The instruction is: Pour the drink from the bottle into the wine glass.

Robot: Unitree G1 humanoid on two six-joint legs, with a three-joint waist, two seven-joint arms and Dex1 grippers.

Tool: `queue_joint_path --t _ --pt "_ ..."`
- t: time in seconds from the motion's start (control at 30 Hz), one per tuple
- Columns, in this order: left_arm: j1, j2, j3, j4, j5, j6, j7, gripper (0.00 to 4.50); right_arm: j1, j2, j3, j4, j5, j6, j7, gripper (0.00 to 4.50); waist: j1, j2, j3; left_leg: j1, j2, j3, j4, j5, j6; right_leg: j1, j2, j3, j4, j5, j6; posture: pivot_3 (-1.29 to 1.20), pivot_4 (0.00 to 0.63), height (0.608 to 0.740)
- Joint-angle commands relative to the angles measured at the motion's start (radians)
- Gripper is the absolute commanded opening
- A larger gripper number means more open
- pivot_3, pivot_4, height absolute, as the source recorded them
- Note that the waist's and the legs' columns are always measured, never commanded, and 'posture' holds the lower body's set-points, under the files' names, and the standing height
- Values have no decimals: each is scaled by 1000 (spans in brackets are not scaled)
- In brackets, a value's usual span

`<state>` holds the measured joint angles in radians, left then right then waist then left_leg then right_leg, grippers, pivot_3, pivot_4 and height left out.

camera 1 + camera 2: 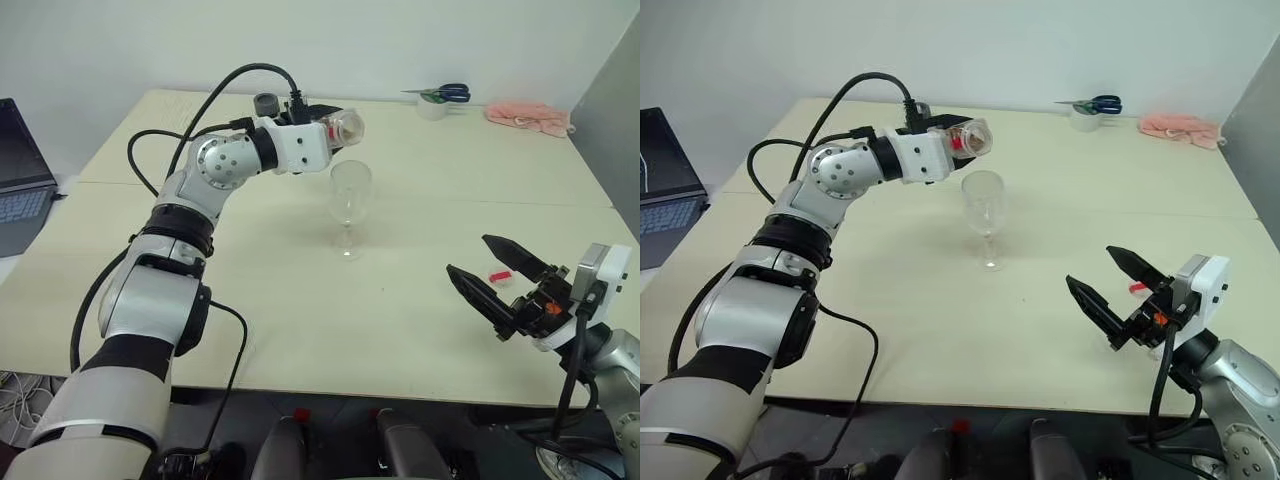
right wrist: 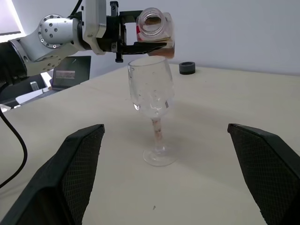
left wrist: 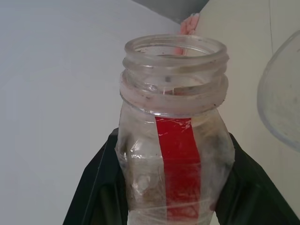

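The table (image 1: 300,300) carried the wine glass (image 1: 349,205), standing upright near its middle. The left gripper (image 1: 335,128) had its jaws clamped on the uncapped bottle (image 1: 345,127), tipped level just above the glass rim. The right gripper (image 1: 495,275) hovered well apart, jaws spread wide and empty.

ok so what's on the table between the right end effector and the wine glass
Nothing: in the left eye view the table is bare between the open right end effector and the wine glass.
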<state>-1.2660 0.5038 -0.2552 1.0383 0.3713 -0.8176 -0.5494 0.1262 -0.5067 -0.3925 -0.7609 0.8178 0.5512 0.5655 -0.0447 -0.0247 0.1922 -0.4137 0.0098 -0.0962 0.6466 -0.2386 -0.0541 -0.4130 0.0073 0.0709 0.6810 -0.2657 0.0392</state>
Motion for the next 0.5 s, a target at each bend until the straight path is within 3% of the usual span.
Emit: queue_joint_path --t 0.03,0.2,0.5 --pt "-15 24 -14 -35 40 -39 62 1817 -28 -18 5 -8 25 -20 -5 4500 0 0 0 0 0 0 0 0 0 0 0 0 0 0 0 0 150 740" --pt "-25 51 -55 -38 143 -67 177 1817 -54 -25 24 1 24 -15 -20 4500 0 0 0 1 0 0 0 0 0 1 0 0 0 0 0 0 150 740" --pt "-38 66 -84 -23 200 -95 265 1817 -61 -39 40 10 18 -16 -38 4500 1 0 0 2 0 0 0 0 0 2 0 0 0 0 0 0 150 740"
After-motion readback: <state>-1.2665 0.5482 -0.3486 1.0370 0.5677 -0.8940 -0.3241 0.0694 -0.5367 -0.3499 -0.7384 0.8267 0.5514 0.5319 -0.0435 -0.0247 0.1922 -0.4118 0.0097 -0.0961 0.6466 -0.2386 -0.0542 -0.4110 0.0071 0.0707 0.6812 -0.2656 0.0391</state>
